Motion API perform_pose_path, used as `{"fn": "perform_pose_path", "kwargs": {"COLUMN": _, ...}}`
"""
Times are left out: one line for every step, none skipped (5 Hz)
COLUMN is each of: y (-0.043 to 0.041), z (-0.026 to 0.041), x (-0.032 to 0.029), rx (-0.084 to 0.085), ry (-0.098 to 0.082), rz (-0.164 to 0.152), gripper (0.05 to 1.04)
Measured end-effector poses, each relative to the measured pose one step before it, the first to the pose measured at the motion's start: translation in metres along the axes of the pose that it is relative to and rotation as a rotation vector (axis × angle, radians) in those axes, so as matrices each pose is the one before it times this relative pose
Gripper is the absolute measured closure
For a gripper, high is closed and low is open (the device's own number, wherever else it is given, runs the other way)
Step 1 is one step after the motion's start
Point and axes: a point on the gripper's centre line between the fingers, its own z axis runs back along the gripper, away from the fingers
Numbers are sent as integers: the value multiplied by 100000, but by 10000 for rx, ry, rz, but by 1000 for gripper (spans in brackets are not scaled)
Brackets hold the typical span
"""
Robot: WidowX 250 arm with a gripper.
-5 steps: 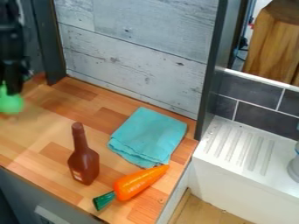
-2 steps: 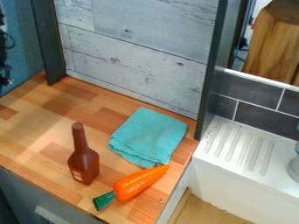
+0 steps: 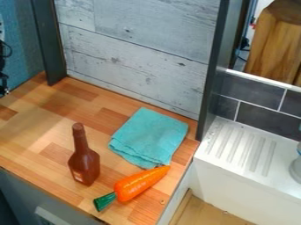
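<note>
We see a brown bottle (image 3: 86,163) beside an orange carrot (image 3: 138,183) with a dark green top and a teal cloth (image 3: 150,136), all on a counter (image 3: 88,102) patterned in tan and reddish-brown wood blocks. We note pale grey wood-grain panels (image 3: 135,57), dark grey tiles (image 3: 253,91) with white grout lines, and a white ribbed drainboard (image 3: 242,173).

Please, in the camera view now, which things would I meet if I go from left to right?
Dark upright post → brown long-necked bottle → folded teal cloth → white ribbed drainboard.
</note>
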Motion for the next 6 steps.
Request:
{"fn": "perform_pose_path", "kwargs": {"y": 71, "z": -996, "x": 127, "rx": -356, "ry": -105, "rz": -449, "gripper": 643}}
{"fn": "perform_pose_path", "kwargs": {"y": 92, "z": -686, "x": -13, "rx": -167, "ry": 46, "rz": -120, "gripper": 643}}
{"fn": "perform_pose_path", "kwargs": {"y": -57, "z": -697, "x": 58, "rx": -105, "ry": 134, "rz": -44, "gripper": 642}}
{"fn": "perform_pose_path", "kwargs": {"y": -35, "z": -194, "x": 5, "rx": -2, "ry": -2, "rz": 51, "gripper": 643}}
{"fn": "perform_pose_path", "kwargs": {"y": -98, "z": -146, "x": -76, "rx": -37, "ry": 32, "rz": -20, "gripper": 602}}
{"fn": "perform_pose_path", "kwargs": {"y": -120, "z": -291, "x": -112, "rx": -25, "ry": 37, "rz": 106, "gripper": 286}}
